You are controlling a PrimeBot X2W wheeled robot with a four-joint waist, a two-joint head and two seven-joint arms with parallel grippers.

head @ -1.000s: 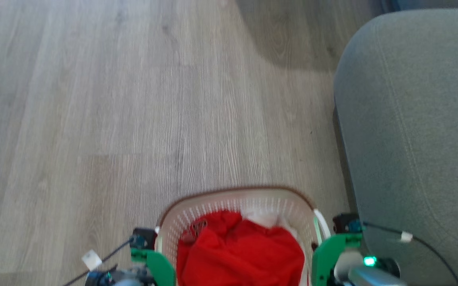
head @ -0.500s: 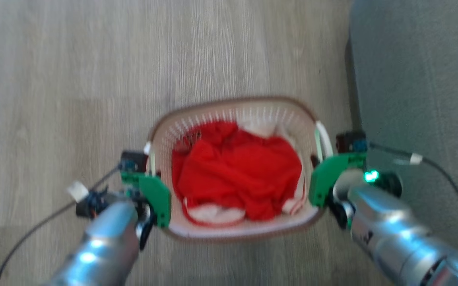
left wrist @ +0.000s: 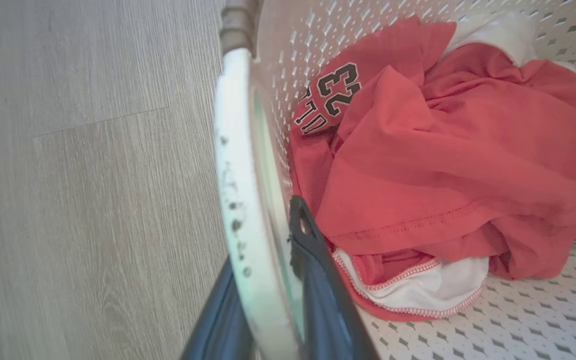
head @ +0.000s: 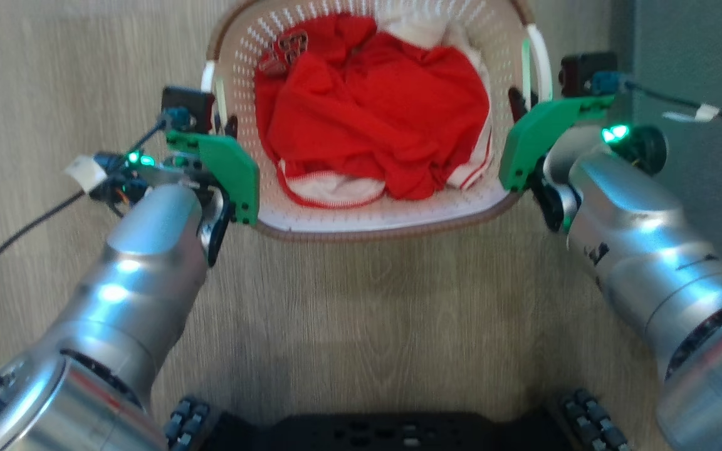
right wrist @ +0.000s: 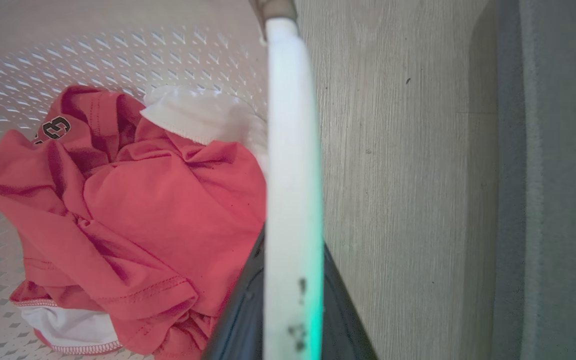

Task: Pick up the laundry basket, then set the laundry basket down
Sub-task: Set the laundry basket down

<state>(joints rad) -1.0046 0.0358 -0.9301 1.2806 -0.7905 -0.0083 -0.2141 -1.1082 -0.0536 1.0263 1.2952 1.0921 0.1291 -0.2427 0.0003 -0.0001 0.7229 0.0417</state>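
Cream laundry basket [head: 386,220]: far rim cut off at the top.

Pale wood-grain plank floor [head: 361,313] spreads across the head view. Grey upholstered furniture [head: 693,37] stands at two o'clock. At twelve o'clock lies a crumpled red shirt [head: 373,119] printed "23". A white, red-trimmed garment [head: 329,188] touches it at its six o'clock.

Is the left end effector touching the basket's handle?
Touching: in the left wrist view, the left end effector's fingers clamp the white handle from both sides.
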